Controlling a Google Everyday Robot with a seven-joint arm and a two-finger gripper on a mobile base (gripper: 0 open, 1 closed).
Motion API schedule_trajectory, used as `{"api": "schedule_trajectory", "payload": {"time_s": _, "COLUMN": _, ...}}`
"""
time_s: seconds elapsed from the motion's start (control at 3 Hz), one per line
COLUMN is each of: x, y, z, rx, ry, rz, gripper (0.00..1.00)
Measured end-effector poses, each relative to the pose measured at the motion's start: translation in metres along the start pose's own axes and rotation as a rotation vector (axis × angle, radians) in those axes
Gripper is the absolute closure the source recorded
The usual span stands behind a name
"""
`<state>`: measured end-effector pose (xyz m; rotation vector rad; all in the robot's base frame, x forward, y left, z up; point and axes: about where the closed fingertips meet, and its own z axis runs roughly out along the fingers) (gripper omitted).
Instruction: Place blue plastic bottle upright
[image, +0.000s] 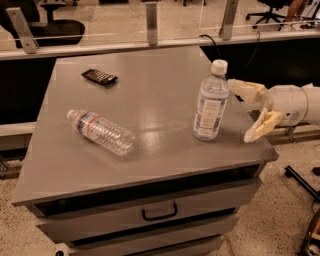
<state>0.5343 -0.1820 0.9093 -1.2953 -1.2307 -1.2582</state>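
The blue plastic bottle (210, 102) stands upright on the grey table (150, 110) near its right edge. It is clear with a pale blue-white label and a white cap. My gripper (247, 111) is just to the right of the bottle, at the table's right edge. Its cream fingers (260, 126) are spread wide apart and do not touch the bottle.
A clear ribbed bottle (102, 131) with a narrow red-and-blue label lies on its side at the left of the table. A dark flat packet (99, 77) lies at the back left. Drawers are under the tabletop. A rail with posts (151, 22) runs behind.
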Motion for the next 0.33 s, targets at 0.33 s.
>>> {"api": "schedule_trajectory", "payload": {"time_s": 0.33, "x": 0.0035, "y": 0.001, "z": 0.0021, "rx": -0.001, "ry": -0.002, "rz": 0.012, "gripper": 0.0}}
